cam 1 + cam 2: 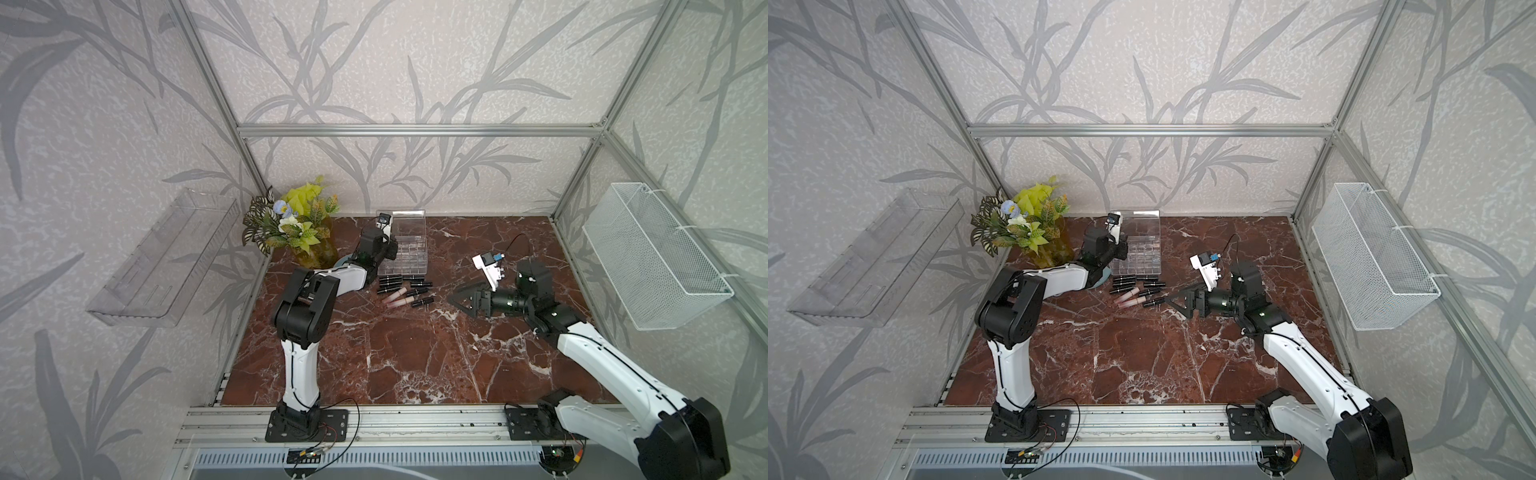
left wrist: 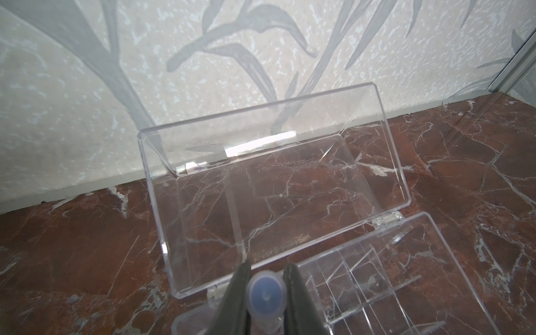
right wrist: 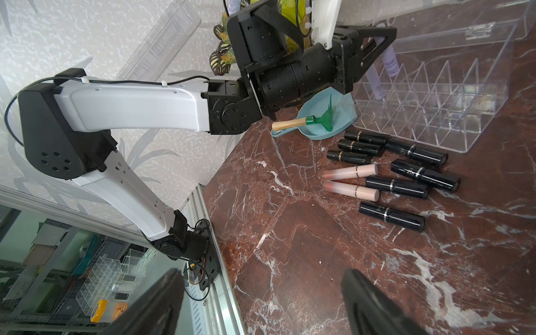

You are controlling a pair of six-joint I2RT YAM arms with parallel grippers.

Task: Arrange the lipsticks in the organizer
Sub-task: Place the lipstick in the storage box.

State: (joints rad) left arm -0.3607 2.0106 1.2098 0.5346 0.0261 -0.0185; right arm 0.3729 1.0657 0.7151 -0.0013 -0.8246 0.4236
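a pale lavender lipstick (image 2: pixel 265 295) is clamped in the left pincer (image 2: pixel 266 268) at the edge of the organizer (image 2: pixel 377 261); the right pincer (image 3: pixel 261 272) is held apart over bare desk (image 3: pixel 290 232).

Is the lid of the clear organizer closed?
No, the lid stands open, tilted back on its hinges behind the organizer.

Looks like a robotics lab cell dressed as a home corner: a marble-patterned desk (image 1: pixel 415 353) walled on three sides by leaf-print wallpaper panels (image 1: pixel 415 62) set in a bare aluminium frame (image 1: pixel 415 130). Bolted to a metal rail (image 1: pixel 428 419) along the desk's near edge, a left arm (image 1: pixel 297 365) and a right arm (image 1: pixel 602 361), loose wiring (image 1: pixel 316 451) at their bases. Flanking the desk, a wall-hung clear shelf tray (image 1: pixel 166 257) and a white wire basket (image 1: pixel 656 266); at its far left corner an artificial plant (image 1: pixel 291 224); past its near edge, storage racks (image 3: pixel 95 278) of clear boxes.
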